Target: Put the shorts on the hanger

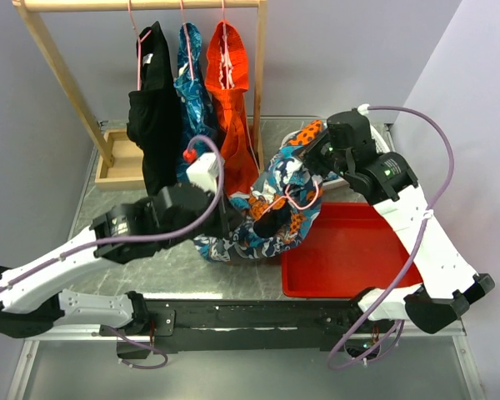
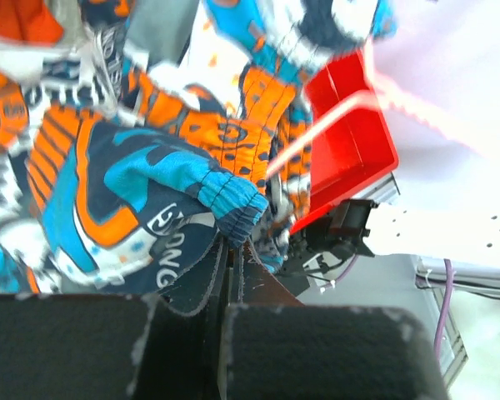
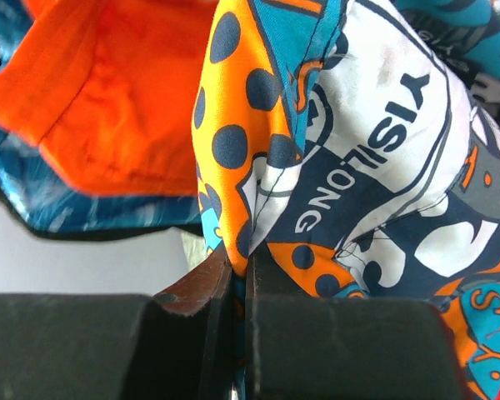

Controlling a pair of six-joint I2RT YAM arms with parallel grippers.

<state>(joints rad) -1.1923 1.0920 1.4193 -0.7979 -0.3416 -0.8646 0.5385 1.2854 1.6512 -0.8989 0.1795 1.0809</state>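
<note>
Shorts (image 1: 275, 177), held between left gripper (image 2: 233, 279) and right gripper (image 3: 247, 275) (both clamped)

Your shorts (image 1: 271, 208) are a busy swirl of navy, white, orange and bright teal-blue. Up close you get navy polka dots on orange, dark stripes on orange, and lettering in white on navy and navy on white. The hanger (image 1: 293, 200) is a thin pink wire. Your tray (image 1: 350, 258) is plain red. The rack (image 1: 57, 67) is pale wood, and it carries a black garment (image 1: 154, 125), a shiny teal-blue patterned garment (image 1: 192, 79) and a solid orange garment (image 1: 229, 75). The table (image 1: 175, 262) is mottled grey.
</note>
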